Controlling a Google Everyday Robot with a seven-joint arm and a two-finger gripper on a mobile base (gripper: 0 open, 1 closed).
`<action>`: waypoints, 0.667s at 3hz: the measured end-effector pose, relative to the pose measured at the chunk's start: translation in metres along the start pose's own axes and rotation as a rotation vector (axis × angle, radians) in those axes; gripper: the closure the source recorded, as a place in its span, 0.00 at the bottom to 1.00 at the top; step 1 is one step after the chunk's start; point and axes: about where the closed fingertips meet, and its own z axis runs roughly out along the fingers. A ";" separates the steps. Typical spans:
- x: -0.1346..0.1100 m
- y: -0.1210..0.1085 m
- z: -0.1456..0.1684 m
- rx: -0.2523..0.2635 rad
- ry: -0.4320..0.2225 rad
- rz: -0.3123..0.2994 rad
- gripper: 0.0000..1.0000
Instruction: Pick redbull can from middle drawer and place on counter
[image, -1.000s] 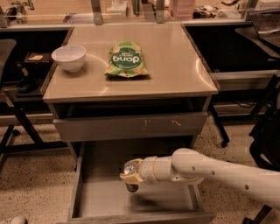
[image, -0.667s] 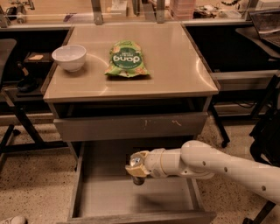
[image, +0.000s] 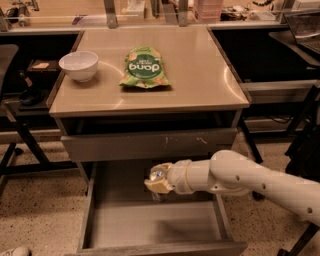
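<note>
The redbull can (image: 157, 175) shows its shiny metal top between the tan fingers (image: 161, 186) of my gripper (image: 158, 181). The gripper is shut on the can and holds it above the plain grey floor of the open middle drawer (image: 135, 225), just below the scratched drawer front. The can's body is mostly hidden by the fingers. My white arm (image: 250, 180) reaches in from the right. The glossy tan counter (image: 200, 75) lies above, on top of the cabinet.
A green snack bag (image: 145, 67) and a white bowl (image: 79, 64) sit on the counter. The scratched grey drawer front (image: 150, 143) stands slightly open above the gripper. Dark desks and chair legs flank the cabinet on both sides.
My gripper has risen with the can and shifted a little to the right, from low in the drawer up toward the scratched drawer front.
</note>
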 end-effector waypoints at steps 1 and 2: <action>-0.046 -0.017 -0.030 0.041 0.014 -0.012 1.00; -0.099 -0.044 -0.059 0.104 0.041 -0.031 1.00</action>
